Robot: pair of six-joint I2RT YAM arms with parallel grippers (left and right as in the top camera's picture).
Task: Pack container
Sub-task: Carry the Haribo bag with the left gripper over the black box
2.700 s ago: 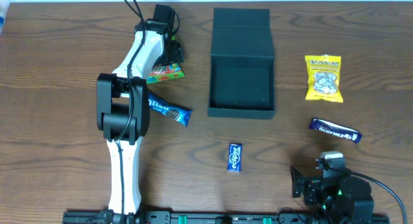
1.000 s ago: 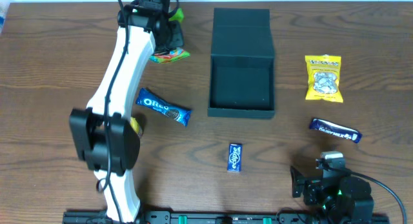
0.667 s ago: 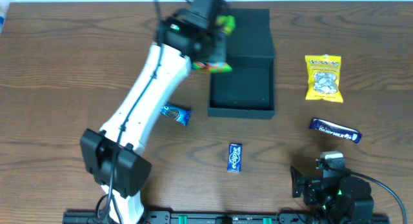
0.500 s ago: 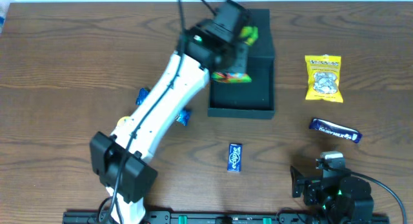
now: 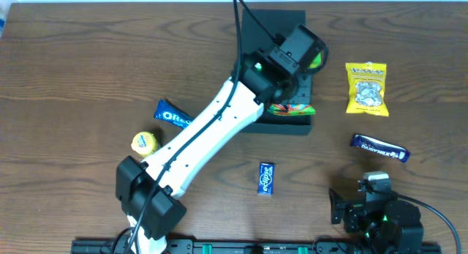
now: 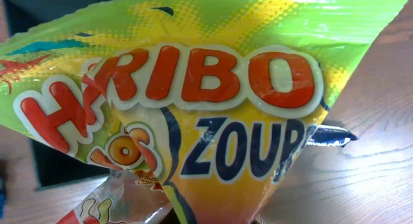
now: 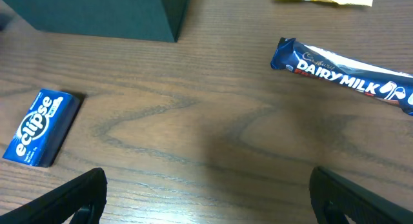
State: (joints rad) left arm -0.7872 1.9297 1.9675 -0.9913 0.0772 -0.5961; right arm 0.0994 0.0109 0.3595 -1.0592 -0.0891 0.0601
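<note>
At the far centre of the brown wooden bench point(image 5: 66, 71): matte dark teal-black rectangular container point(image 5: 256, 23); left gripper point(image 5: 289, 93) over its near end, clamping a green-yellow plastic sweet bag point(image 6: 206, 108), Haribo lettering legible in left wrist view only; right gripper point(image 7: 206, 185) wide, empty.

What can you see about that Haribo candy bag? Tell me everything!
The Haribo bag is a shiny, crinkly plastic packet, green and yellow-orange, with big red HARIBO letters and dark blue letters below. The left gripper holds it up by the near wall of the dark container. Whether it touches the box is hard to tell.
</note>
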